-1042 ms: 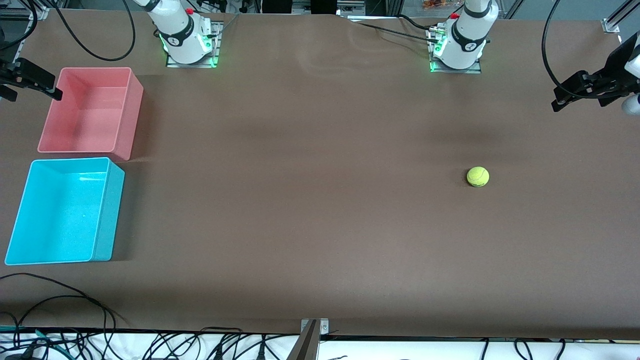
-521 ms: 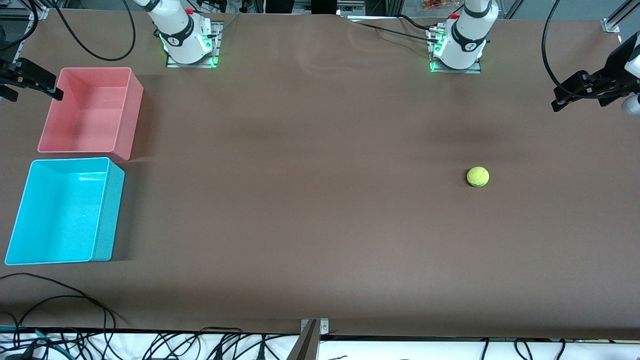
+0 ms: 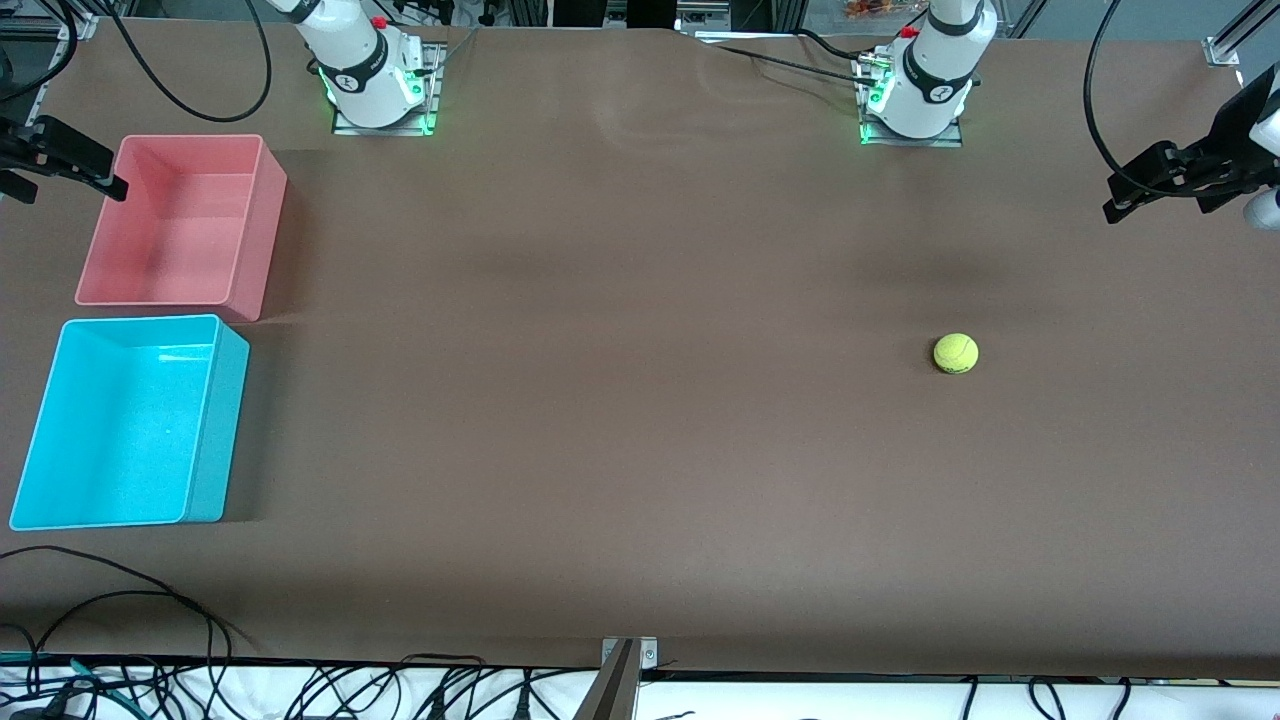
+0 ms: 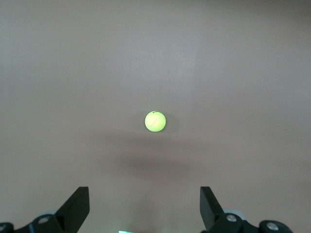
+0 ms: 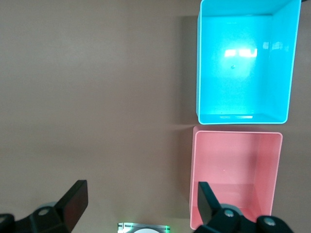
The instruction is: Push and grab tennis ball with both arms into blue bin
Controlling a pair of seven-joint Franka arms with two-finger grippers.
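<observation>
While both arms wait high above the table, the tennis ball (image 3: 956, 353) sits alone at centre right of the front view. Blue bin (image 3: 120, 420) lies lower left. Left gripper (image 4: 145, 206) and right gripper (image 5: 141, 204) hang spread, holding nothing.

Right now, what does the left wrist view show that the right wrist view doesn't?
Only the left wrist view shows the tennis ball, lying alone on the brown table, with the open left gripper high over the table near it. Only the right wrist view shows the blue bin and the pink bin, side by side and both empty, with the open right gripper above the table beside them. Both views share the bare brown tabletop and a pair of spread black fingers holding nothing.
</observation>
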